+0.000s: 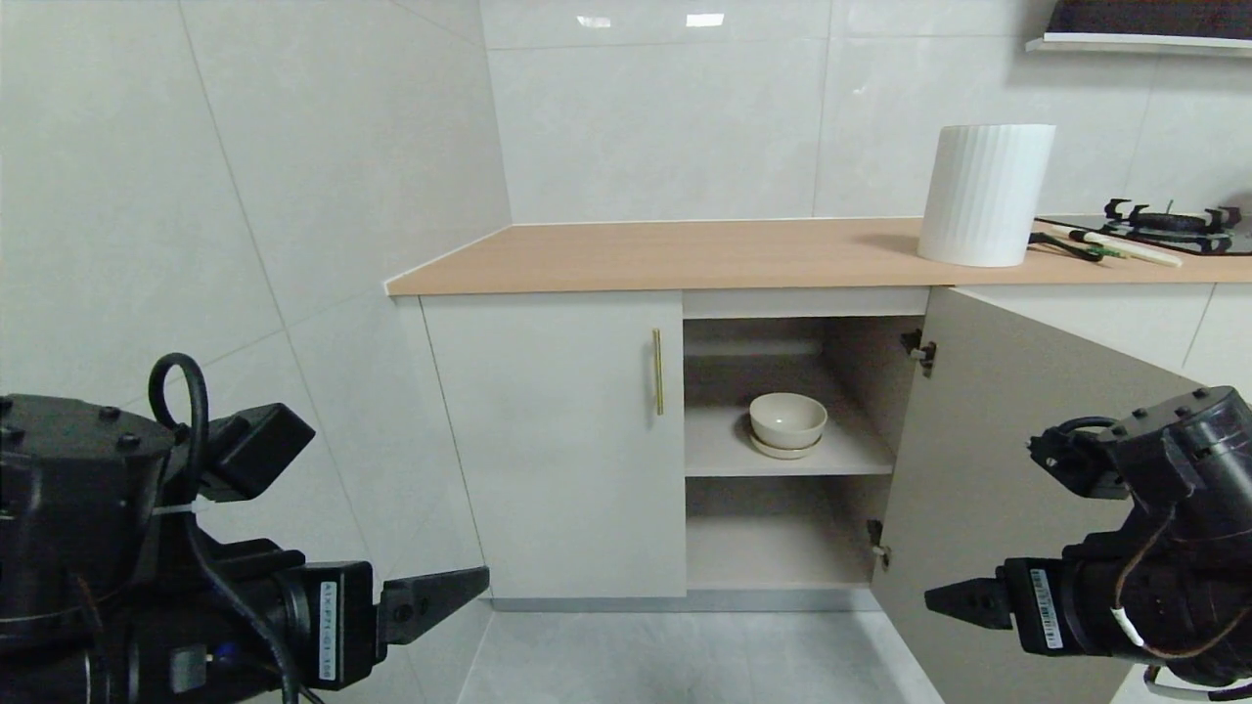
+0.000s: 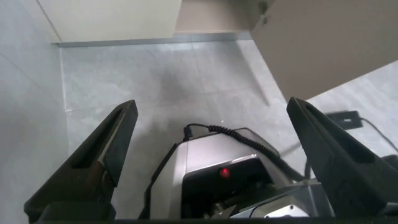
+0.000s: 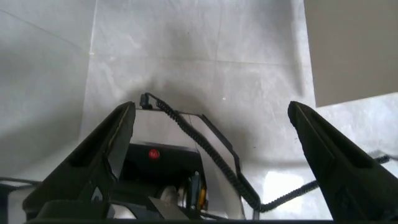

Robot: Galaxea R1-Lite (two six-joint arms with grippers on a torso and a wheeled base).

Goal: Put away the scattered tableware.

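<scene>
Since the right-hand cabinet door [image 1: 998,460] stands swung wide, the middle shelf [image 1: 724,452] lies exposed, and that opening reads as the chosen storage spot for the tableware. One cream bowl [image 1: 788,418] sits upright there on one shallow plate [image 1: 784,450], stacked so the pair takes up little room, toward the shelf's front edge where an arm can get at it. The lower shelf [image 1: 773,552] beneath it holds nothing that can be seen. The other door [image 1: 558,440] is shut, its single brass handle [image 1: 657,372] next to the opening.

Up on the wooden countertop [image 1: 704,254] stands one white ribbed canister [image 1: 986,194], and just beside it, by the stove [image 1: 1169,223], lie slim utensils [image 1: 1115,244]. At least two can be made out, a pale stick and a dark-handled piece; the exact number is hard to tell. These look like the likeliest pieces left to put away.

Two arms hang low in front of the cabinet, well apart from the shelf and the counter. The left gripper [image 2: 212,104] has its fingers spread wide with nothing between them, floor tiles showing through the gap. The right gripper [image 3: 211,107] is likewise spread and empty, near the open door's inner face. Judging by this, both are moving empty, ready for a pickup rather than mid-carry.
</scene>
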